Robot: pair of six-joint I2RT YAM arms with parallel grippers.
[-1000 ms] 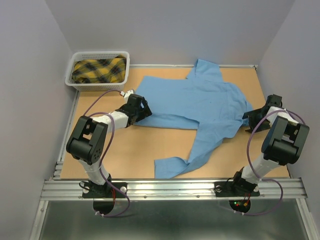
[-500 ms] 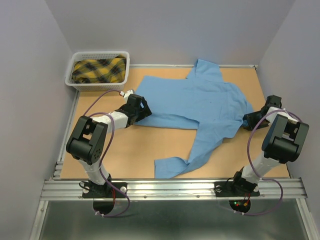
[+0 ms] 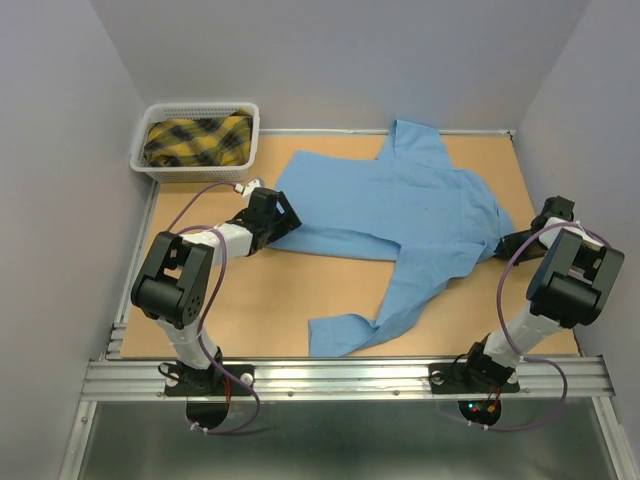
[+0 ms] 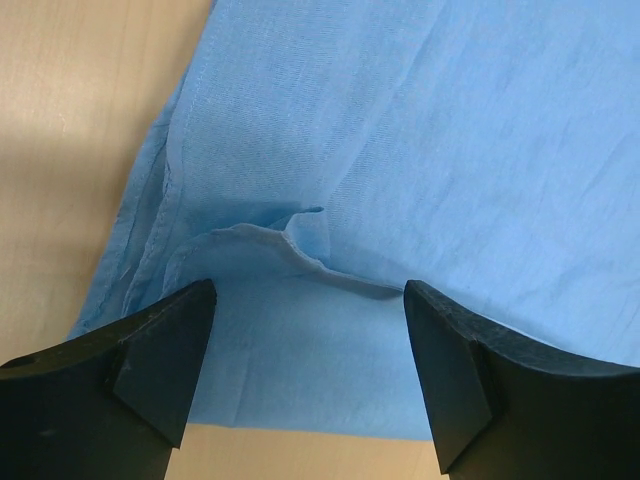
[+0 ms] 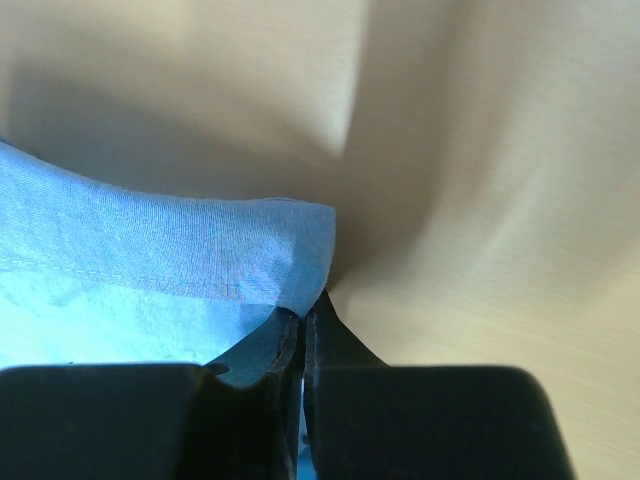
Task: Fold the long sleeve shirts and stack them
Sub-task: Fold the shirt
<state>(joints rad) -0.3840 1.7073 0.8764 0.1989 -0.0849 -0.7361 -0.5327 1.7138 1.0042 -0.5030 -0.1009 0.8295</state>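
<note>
A light blue shirt (image 3: 390, 210) is lying spread flat across the far half of the bench (image 3: 270, 290), its body running lengthwise from 9 o'clock to 3 o'clock in the overhead view. Both sleeves are branching off nearer the 3 o'clock end. The far sleeve (image 3: 415, 140) is reaching toward 12 o'clock, up to the bench's back edge. The near sleeve (image 3: 385, 300) is trailing toward 7 o'clock and ending in a crumpled cuff close to the front edge. Which way the collar is facing cannot be made out.

At the 9 o'clock end, the left arm (image 3: 225, 237) is holding the left jaws released and wide apart, low over the shirt's edge. Its wrist camera is showing a corner of cloth with a small raised fold lying between the two fingers (image 4: 165, 350), neither one visibly pressing it.

At the 3 o'clock end, the right arm (image 3: 575, 275) is reaching in beside the side wall. The right jaws are clenching the very edge of the shirt, with a stitched corner rising out of the closed tips in the wrist view.

A white basket (image 3: 150, 165) at 10 o'clock is holding a yellow-and-black plaid cloth (image 3: 200, 140), apart from the shirt.
</note>
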